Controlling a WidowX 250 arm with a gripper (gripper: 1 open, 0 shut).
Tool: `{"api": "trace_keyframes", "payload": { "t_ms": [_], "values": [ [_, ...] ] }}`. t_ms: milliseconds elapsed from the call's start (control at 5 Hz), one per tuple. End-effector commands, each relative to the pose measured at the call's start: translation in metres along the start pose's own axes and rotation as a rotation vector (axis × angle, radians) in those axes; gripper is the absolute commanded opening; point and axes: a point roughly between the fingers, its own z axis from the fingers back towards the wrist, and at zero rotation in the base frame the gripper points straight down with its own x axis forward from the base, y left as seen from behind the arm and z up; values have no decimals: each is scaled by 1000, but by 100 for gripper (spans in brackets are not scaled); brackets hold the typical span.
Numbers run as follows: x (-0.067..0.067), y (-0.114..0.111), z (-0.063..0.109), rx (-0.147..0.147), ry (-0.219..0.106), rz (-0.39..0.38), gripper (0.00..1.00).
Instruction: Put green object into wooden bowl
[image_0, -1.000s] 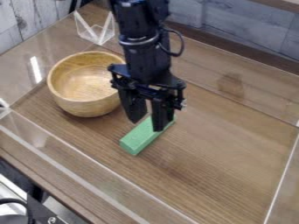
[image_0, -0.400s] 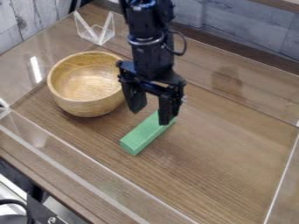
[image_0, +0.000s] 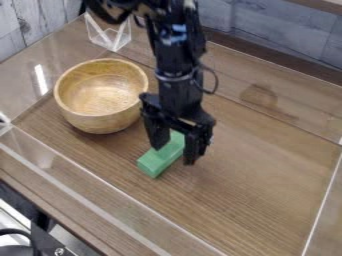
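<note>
The green object (image_0: 159, 159) is a flat bright green block lying on the wooden table, just right of and in front of the wooden bowl (image_0: 94, 97). The bowl is round, light tan and empty. My gripper (image_0: 175, 148) hangs straight down over the far end of the block. It is open, with one black finger (image_0: 152, 136) on the left of the block and the other on the right. The fingers reach down to about the block's level and hide its far end. I cannot tell whether they touch it.
Clear plastic walls (image_0: 40, 160) run along the front, left and right of the tabletop (image_0: 254, 170). A clear wire-like stand (image_0: 107, 35) sits at the back behind the bowl. The arm's black body (image_0: 171, 50) rises just right of the bowl.
The gripper has come down and shifted slightly forward, so its open fingers now straddle the block's far end. The block and bowl have not moved.
</note>
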Motion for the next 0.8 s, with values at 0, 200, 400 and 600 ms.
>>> {"api": "trace_keyframes", "payload": {
  "t_ms": [0,200,400,600],
  "values": [
    [21,2,2,20,-44,-24,100],
    [23,4,-2,20,-42,-14,100],
    [24,6,-7,20,-38,-6,100],
    [27,5,-8,23,-30,-47,100]
  ]
}}
